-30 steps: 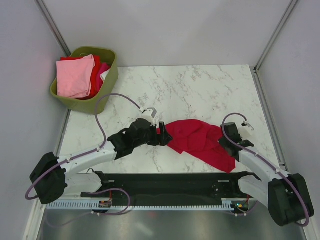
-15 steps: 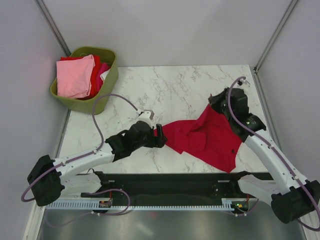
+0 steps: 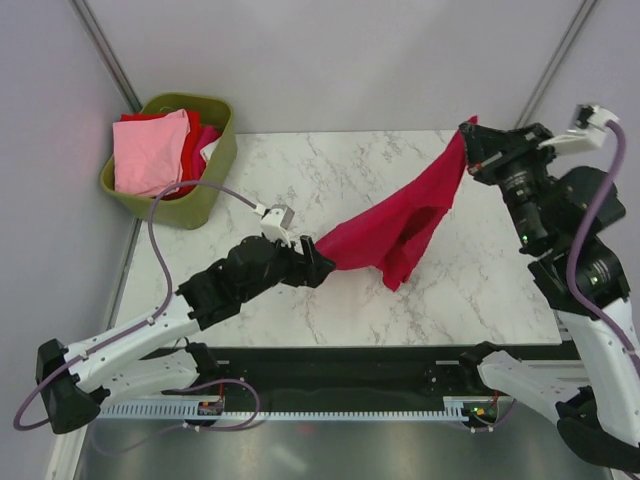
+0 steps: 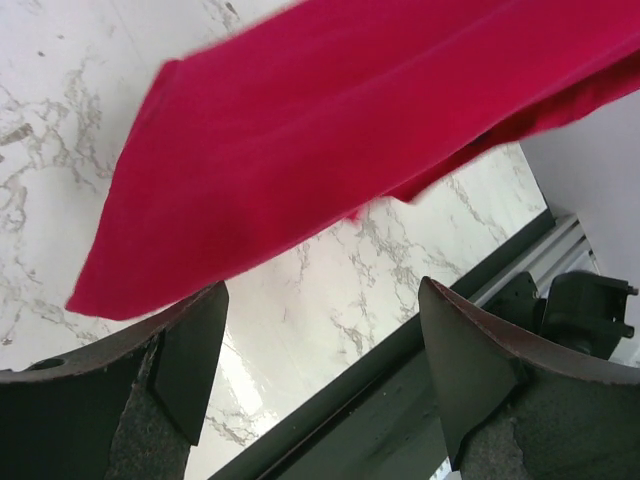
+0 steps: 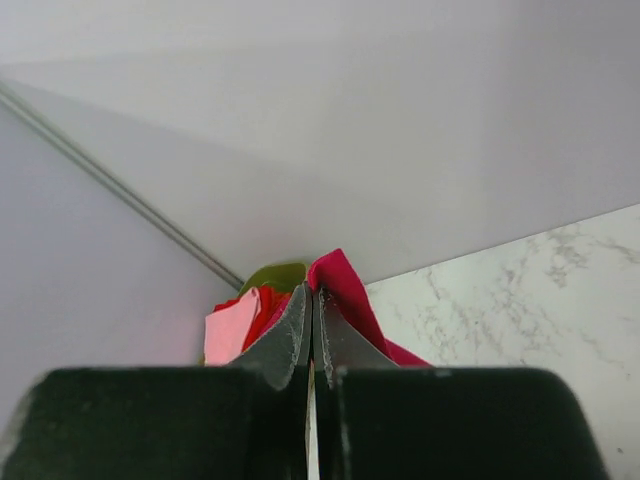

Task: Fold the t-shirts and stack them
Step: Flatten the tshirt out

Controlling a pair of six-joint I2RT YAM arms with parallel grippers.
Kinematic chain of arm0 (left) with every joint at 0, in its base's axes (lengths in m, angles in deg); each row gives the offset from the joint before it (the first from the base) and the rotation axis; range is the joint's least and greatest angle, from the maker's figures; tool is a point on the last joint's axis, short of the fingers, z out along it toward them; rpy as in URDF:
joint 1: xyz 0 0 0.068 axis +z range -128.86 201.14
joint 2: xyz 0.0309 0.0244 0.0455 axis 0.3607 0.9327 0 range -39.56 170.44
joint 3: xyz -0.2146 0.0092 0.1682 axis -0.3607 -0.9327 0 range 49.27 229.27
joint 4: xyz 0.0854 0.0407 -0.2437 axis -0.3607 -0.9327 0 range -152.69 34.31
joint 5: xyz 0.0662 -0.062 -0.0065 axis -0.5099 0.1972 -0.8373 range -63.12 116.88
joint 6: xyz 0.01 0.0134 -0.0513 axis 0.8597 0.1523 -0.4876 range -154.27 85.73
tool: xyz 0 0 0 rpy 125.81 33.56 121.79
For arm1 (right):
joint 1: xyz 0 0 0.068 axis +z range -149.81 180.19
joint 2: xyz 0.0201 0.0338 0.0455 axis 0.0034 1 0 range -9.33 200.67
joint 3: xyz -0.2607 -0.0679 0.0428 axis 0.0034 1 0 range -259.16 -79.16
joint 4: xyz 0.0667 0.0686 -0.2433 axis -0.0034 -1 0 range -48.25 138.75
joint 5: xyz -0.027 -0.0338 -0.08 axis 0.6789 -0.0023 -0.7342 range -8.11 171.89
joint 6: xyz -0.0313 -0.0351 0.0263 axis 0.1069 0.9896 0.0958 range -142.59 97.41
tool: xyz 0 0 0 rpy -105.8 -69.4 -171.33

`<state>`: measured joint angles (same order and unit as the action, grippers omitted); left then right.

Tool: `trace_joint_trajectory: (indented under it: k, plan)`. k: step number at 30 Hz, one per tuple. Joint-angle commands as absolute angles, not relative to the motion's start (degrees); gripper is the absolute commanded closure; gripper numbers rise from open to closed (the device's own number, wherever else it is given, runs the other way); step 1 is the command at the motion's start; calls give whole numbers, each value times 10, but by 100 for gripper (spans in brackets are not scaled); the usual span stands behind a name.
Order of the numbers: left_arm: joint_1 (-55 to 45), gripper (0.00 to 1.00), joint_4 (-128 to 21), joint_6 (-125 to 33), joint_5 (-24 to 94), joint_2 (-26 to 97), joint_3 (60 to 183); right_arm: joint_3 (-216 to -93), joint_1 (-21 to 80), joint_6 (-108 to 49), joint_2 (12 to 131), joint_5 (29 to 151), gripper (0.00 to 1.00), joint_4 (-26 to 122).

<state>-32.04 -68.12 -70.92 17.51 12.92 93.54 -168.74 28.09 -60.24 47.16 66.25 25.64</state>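
A crimson red t-shirt (image 3: 400, 225) hangs stretched in the air over the marble table, from the upper right down to the middle. My right gripper (image 3: 470, 150) is raised high at the back right, shut on the shirt's top corner (image 5: 345, 285); in the right wrist view my right gripper (image 5: 311, 295) has its fingers pressed together with the cloth at their tips. My left gripper (image 3: 318, 262) is at the shirt's low left end, open. In the left wrist view the red cloth (image 4: 350, 140) hangs just beyond the fingertips of my left gripper (image 4: 322, 300), with nothing between them.
An olive-green basket (image 3: 222, 150) stands on the table's back left corner, holding a light pink t-shirt (image 3: 150, 150) and red and magenta cloth. Grey walls close in on both sides. A dark rail runs along the near table edge (image 4: 400, 380).
My right gripper has shut on the crimson shirt and pulled it up off the table toward the back right. My left gripper has followed the shirt's low end, staying open.
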Motion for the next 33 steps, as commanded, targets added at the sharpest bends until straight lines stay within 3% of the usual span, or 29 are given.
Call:
trace_joint_trajectory:
  k: [1,11,17,22,33]
  plan:
    - [-338,16,-691,-683,186,159,958,-1641,280,-569,441,557,100,245]
    - [-431,13,-679,-655,66,296,998,-1520,280,-572,416,539,100,244]
    - [-433,10,-658,-649,105,401,1009,-1496,280,-568,409,527,100,244]
    - [-435,18,-716,-661,79,493,1069,-1460,280,-572,396,520,99,244]
    - [-428,21,-755,-707,103,607,1131,-1417,280,-579,369,495,99,243]
